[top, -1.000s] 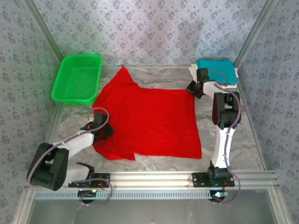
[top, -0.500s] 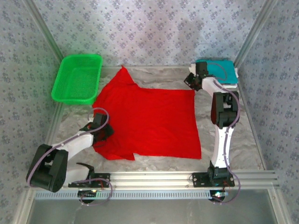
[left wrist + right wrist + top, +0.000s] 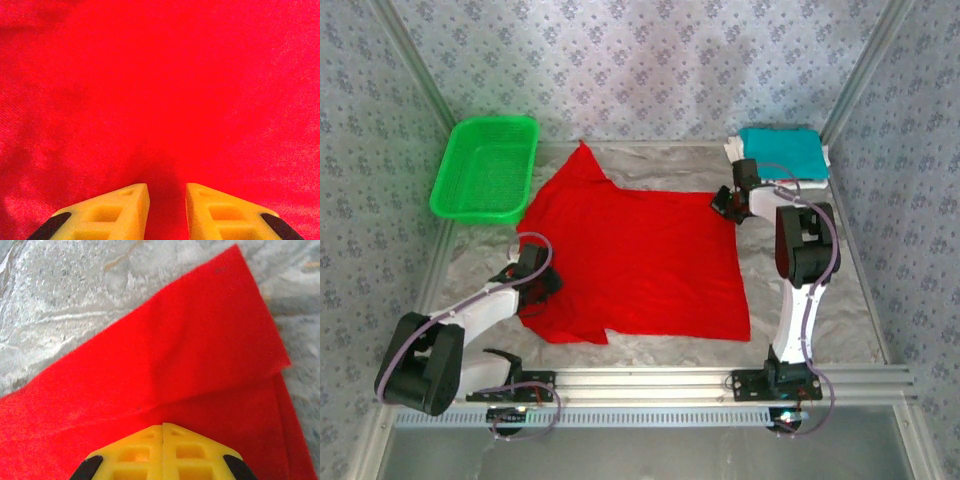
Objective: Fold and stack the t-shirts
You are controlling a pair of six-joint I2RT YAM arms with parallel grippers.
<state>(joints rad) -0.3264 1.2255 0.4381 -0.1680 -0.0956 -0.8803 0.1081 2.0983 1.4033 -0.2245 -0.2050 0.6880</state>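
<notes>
The red t-shirt lies spread flat in the middle of the table. My left gripper rests over its near left part, beside the sleeve. In the left wrist view that gripper is open, with red cloth under the small gap. My right gripper is at the shirt's far right corner. The right wrist view shows it shut, with a crease of the red cloth running into its tips. The folded teal t-shirt lies on a whitish one at the back right.
A green mesh basket stands at the back left, just beyond the shirt's far sleeve. Crinkled grey table covering shows around the shirt. Patterned walls close in the table on three sides.
My right gripper was beside the teal stack half a second ago and has moved across to the red shirt's far right corner. The left arm has barely moved.
</notes>
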